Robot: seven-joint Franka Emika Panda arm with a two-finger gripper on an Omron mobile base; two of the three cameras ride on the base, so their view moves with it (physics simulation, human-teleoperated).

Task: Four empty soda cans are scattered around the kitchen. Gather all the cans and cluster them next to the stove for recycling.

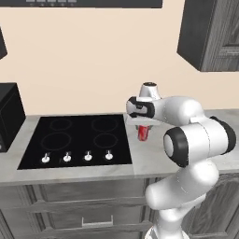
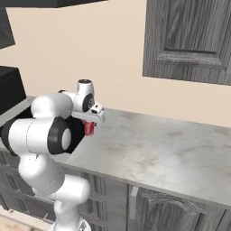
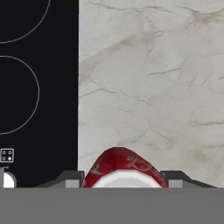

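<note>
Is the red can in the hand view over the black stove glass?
No, the soda can sits over the grey marble counter, right of the stove edge.

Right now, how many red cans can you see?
1. The soda can is held in the gripper, over the counter just right of the stove. Other cans may be somewhere outside these views.

Red soda can [image 3: 119,165] with white markings, black stove [image 1: 79,137], grey-veined marble counter [image 2: 153,149].
</note>
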